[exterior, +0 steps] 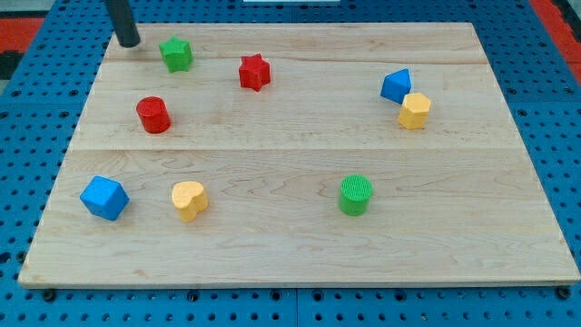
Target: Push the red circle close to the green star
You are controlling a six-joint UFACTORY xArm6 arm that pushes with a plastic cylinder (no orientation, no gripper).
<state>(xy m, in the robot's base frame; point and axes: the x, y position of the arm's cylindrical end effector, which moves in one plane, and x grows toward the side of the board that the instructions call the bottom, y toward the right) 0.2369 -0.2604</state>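
Observation:
The red circle (154,114) stands on the wooden board (300,227) at the view's left, upper half. The green star (176,54) lies above it and slightly to the right, near the board's top edge. A gap of bare wood separates the two. My tip (129,42) rests at the board's top left corner, just left of the green star and well above the red circle. It touches neither block.
A red star (255,72) lies right of the green star. A blue block (396,85) and a yellow block (415,110) sit together at the upper right. A green circle (356,194), a yellow heart (189,200) and a blue block (103,197) lie lower.

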